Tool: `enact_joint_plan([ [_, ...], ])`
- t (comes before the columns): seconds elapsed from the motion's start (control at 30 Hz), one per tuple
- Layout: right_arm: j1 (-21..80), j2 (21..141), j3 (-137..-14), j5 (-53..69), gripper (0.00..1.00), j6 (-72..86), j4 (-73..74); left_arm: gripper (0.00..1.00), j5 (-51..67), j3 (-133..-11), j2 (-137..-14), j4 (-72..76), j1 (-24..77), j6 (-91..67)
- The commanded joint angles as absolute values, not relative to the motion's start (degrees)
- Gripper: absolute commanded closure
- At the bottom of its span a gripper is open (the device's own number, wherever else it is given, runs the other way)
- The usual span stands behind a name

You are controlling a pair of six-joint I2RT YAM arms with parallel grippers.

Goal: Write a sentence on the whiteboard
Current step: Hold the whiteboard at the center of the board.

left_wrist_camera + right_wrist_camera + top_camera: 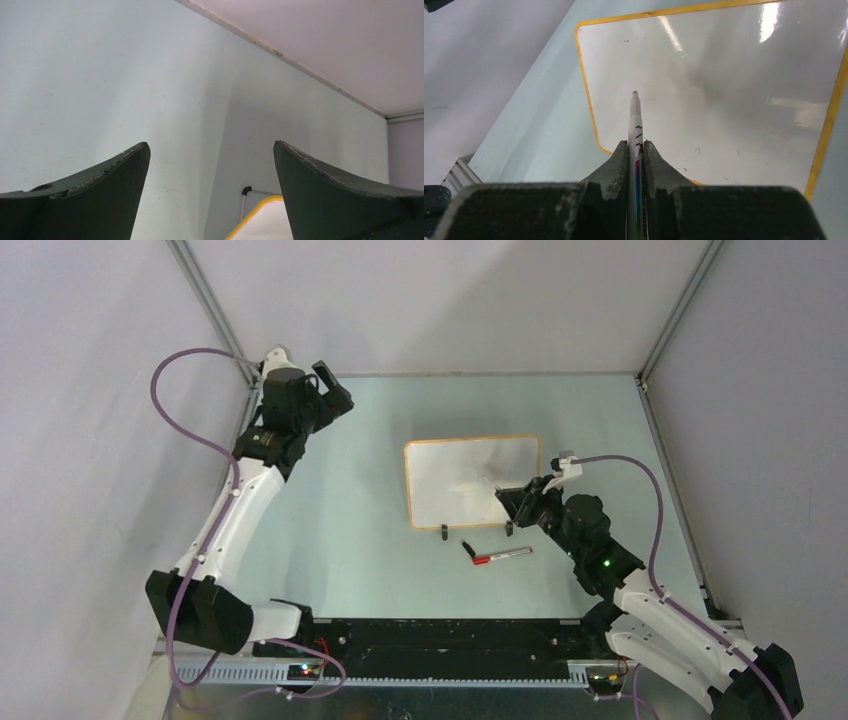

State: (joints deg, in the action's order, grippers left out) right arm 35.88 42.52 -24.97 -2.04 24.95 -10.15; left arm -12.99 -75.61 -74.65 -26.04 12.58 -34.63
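**Colours on a whiteboard-writing bench**

The table (pixel 370 490) is pale mint green and the walls (pixel 450 300) are lilac-grey. The whiteboard (pixel 724 90) is glossy white with a few tiny dark specks. It has a yellow-orange frame and black clip feet (pixel 444 532). The held marker (pixel 636 115) is white with black lettering and a red, blue and green stripe. The loose marker (pixel 510 554) is white and red. The arms (pixel 240 510) are white with black joints and purple cables (pixel 165 390). The left gripper (pixel 210 145) and right gripper (pixel 636 145) are dark greenish grey, scuffed pale at the edges.
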Motion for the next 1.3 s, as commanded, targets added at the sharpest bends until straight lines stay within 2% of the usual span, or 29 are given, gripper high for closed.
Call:
enact_joint_plan([
  [0.0, 36.8, 43.0, -24.8, -4.9, 1.0, 23.6, -12.2, 0.01, -7.9, -71.0, -72.1, -18.4, 12.8, -36.5],
  [0.1, 37.6, 44.1, -24.5, -6.4, 1.0, 23.4, -12.9, 0.01, -5.7, -68.8, -70.7, -15.7, 12.6, -35.0],
  [0.6, 40.3, 46.2, -24.4, -7.8, 1.0, 21.1, -15.3, 0.0, 6.1, -75.2, -76.0, -23.4, 12.1, -33.7],
  [0.73, 41.5, 46.3, -24.4, -8.9, 1.0, 20.0, -15.4, 0.01, -0.9, -79.0, -76.2, -30.8, 12.9, -33.8],
  [0.8, 42.0, 46.4, -24.4, -9.3, 1.0, 19.5, -15.7, 0.01, 2.1, -79.2, -75.6, -32.8, 13.3, -33.4],
  [1.07, 43.2, 47.6, -24.0, -10.5, 1.0, 18.3, -16.7, 0.01, -12.6, -65.9, -71.1, -24.9, 18.5, -35.5],
  [1.27, 43.6, 48.8, -24.0, -11.6, 1.0, 18.2, -17.5, 0.01, -14.5, -60.7, -71.5, -16.6, 20.2, -36.2],
])
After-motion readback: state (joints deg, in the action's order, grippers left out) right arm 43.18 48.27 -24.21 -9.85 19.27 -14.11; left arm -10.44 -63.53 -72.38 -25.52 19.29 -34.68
